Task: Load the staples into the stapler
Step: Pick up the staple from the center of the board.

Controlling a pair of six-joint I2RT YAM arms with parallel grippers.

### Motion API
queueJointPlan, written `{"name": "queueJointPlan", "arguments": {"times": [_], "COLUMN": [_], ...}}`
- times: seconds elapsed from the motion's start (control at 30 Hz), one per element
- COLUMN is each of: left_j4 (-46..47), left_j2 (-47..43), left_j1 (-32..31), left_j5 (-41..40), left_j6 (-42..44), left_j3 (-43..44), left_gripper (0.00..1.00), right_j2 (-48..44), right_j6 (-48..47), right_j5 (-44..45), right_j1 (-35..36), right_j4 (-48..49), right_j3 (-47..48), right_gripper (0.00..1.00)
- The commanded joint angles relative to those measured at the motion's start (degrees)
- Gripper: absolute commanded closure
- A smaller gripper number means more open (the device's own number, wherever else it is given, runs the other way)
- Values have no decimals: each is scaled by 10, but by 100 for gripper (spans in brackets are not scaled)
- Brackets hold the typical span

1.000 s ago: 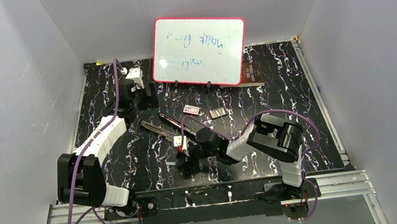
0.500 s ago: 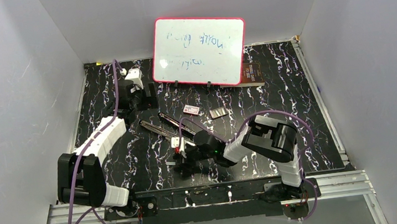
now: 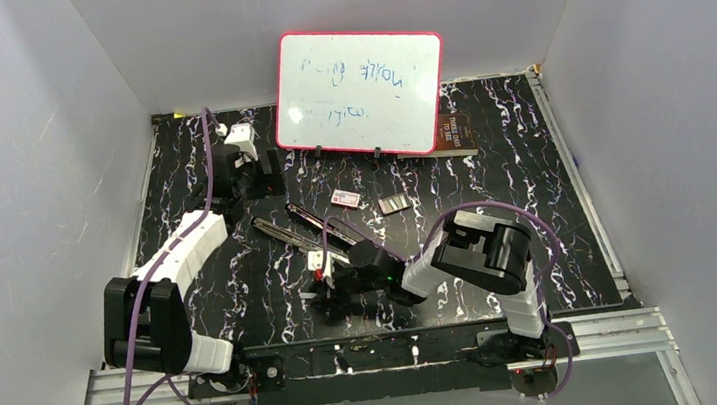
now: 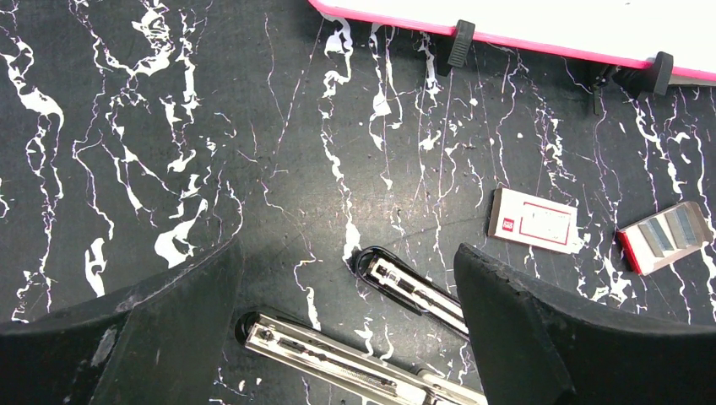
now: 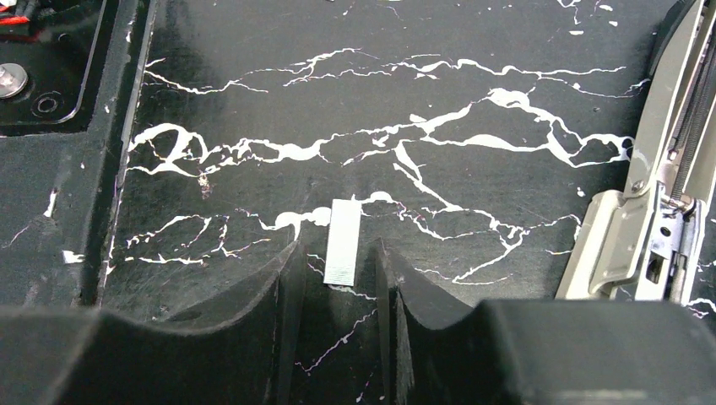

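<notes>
Staples [image 5: 342, 241] btwn R gripper [image 5: 339, 251] jaws

You have whiteboard [image 3: 360, 92] upper centre of top view: pink-red frame, faint blue scribble, propped tilted on black clips [image 4: 460, 42]. Dark brown book [image 3: 455, 134] sits behind board's lower right corner, partly hidden. Small white box [image 3: 345, 198] with red label lies mid-frame below board. Open tray [image 4: 629, 251] with red end lies near box's right, not touching. Black white-veined table [image 3: 546, 203] under everything. Plain white walls [image 3: 17, 148] on three sides. Metal rail [image 3: 614, 331] along bottom edge.
</notes>
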Motion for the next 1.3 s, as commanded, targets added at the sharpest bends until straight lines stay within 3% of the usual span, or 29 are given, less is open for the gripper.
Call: {"name": "queueJointPlan", "arguments": {"times": [0.0, 0.6, 1.1, 1.27], "left_j4": [10, 10, 11, 10], "left_j2": [-20, -20, -20, -20], "left_j1": [5, 5, 5, 5], "left_j5": [7, 10, 11, 10], "left_j6": [-3, -4, -4, -4], "left_j3": [-11, -11, -13, -16], "left_gripper": [6, 6, 6, 6], "right_j2": [23, 12, 11, -6], "right_j6": [-12, -21, -31, -49], "right_j5": [23, 34, 42, 37], "right_j1": [2, 2, 1, 0], "right_j4": [-56, -76, -91, -90], "right_j3": [-11, -31, -10, 22], "right_gripper": [58, 57, 100, 100]}}
